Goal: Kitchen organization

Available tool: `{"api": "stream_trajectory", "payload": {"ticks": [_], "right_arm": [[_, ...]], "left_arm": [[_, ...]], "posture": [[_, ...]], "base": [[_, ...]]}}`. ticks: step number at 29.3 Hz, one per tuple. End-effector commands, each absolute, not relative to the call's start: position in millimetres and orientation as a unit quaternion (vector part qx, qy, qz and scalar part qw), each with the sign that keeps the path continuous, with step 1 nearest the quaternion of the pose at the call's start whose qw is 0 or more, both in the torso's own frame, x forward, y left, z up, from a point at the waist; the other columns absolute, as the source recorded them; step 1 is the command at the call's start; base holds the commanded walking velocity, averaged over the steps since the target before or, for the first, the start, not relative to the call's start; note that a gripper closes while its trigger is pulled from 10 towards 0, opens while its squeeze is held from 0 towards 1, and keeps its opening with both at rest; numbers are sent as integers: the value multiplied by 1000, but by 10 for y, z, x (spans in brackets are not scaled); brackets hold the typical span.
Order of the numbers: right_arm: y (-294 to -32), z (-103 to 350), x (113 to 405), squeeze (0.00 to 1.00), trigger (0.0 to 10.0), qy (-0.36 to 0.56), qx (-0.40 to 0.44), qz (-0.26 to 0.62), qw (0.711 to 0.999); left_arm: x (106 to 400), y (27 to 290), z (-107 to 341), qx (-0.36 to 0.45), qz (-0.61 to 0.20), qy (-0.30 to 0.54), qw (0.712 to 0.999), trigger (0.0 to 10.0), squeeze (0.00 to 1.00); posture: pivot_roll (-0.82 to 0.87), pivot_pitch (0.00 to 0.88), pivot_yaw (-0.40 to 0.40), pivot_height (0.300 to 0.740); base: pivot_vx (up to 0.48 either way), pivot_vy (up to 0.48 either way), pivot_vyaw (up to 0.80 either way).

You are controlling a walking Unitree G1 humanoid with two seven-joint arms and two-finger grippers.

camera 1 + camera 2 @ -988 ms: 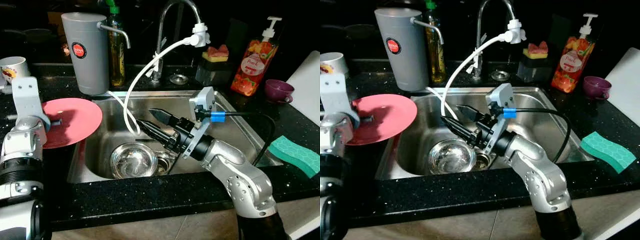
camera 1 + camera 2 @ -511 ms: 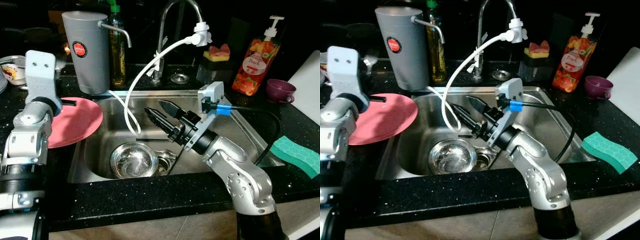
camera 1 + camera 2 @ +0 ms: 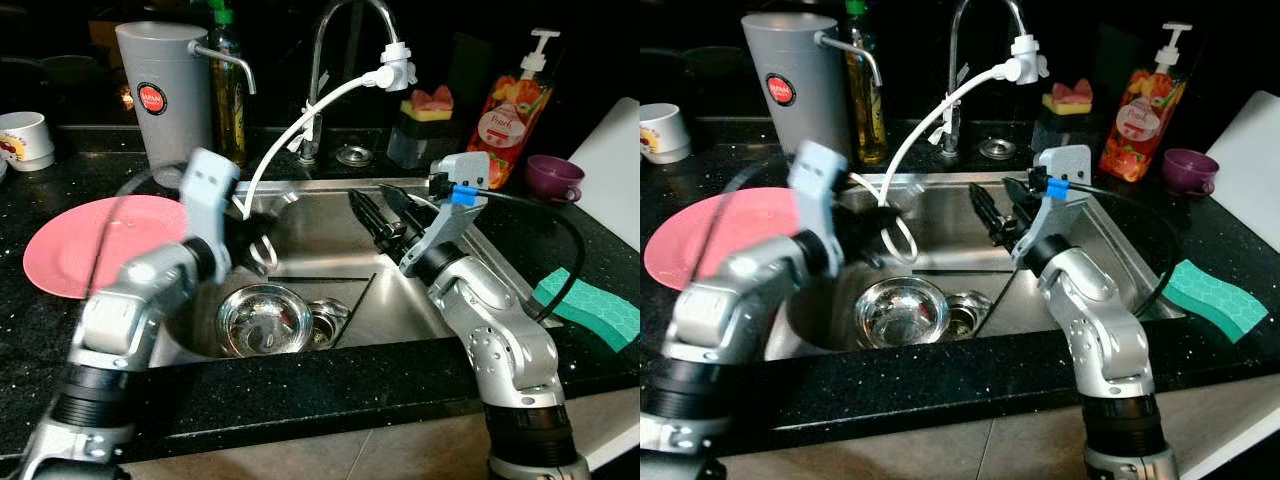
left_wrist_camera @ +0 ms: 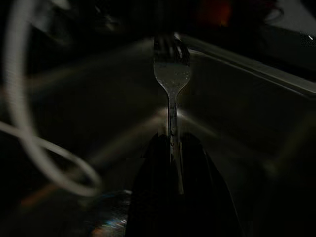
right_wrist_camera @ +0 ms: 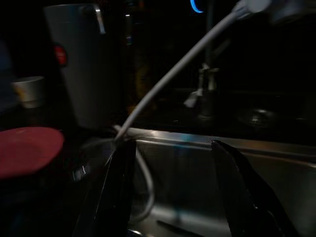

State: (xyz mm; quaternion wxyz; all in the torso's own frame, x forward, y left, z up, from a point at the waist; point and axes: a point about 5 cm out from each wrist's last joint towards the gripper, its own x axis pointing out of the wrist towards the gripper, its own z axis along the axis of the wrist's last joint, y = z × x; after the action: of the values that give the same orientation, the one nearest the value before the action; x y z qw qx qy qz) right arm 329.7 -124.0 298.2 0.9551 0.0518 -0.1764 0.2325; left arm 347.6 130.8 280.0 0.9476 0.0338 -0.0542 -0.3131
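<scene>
**Fork over the sink, plate on the worktop**

Nearest the camera, the black speckled worktop (image 3: 300, 395) fronts a steel sink (image 3: 330, 215); in its basin sits a steel bowl (image 3: 265, 318), just beside the drain (image 3: 325, 320). Over the basin's left side reaches the left hand (image 4: 170, 163), clenched on the handle of a fork (image 4: 171, 79) — the wrist view shows the tines pointing away from the fingers, above the sink's steel wall. The arm is blurred in the head views. The right hand (image 3: 385, 215) hangs above the right half of the basin, its two black fingers (image 5: 116, 182) spread apart and grasping nothing, pointed toward the far left corner of the sink. A white hose (image 3: 300, 115) loops from the tap's head (image 3: 395, 70) down into the basin, between the two hands.

On the worktop to the left lies a pink plate (image 3: 90, 240), flat and overlapping the sink's rim; to the right, a green sponge (image 3: 595, 310) near the edge. Farther back — behind the sink — stand a grey water filter jug (image 3: 165, 100), an oil bottle (image 3: 228, 85) touching its side, the curved tap (image 3: 335, 40), a dark holder with a yellow-and-pink sponge (image 3: 430, 102), an orange soap dispenser (image 3: 515, 105) and a purple cup (image 3: 555, 180). A white mug (image 3: 25, 140) sits at the far left.
</scene>
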Motion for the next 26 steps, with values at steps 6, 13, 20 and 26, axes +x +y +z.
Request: {"api": "stream_trajectory", "payload": {"ticks": [6,13,20,26], "right_arm": [[-1273,2969,3317,0,10000,-181,66,205,960],[-1255,2953,3317,0,10000,-181,75,199,960],[-1254,2952,3318,0,10000,-183,81,192,961],[-1277,2959,3322,0,10000,-187,87,183,961]], "left_arm": [[3508,1269,2507,46,-297,-2,954,10000,0],[3532,1267,2348,51,-278,9,959,10000,1000],[3499,1251,2382,44,-278,-2,960,10000,1000],[3485,1263,2476,52,-275,-26,960,10000,1000]], "posture": [[41,134,-67,740],[38,133,-72,740],[41,138,-64,740],[65,146,-49,740]], "base": [[0,0,0],[0,0,0],[0,0,0],[0,0,0]]}}
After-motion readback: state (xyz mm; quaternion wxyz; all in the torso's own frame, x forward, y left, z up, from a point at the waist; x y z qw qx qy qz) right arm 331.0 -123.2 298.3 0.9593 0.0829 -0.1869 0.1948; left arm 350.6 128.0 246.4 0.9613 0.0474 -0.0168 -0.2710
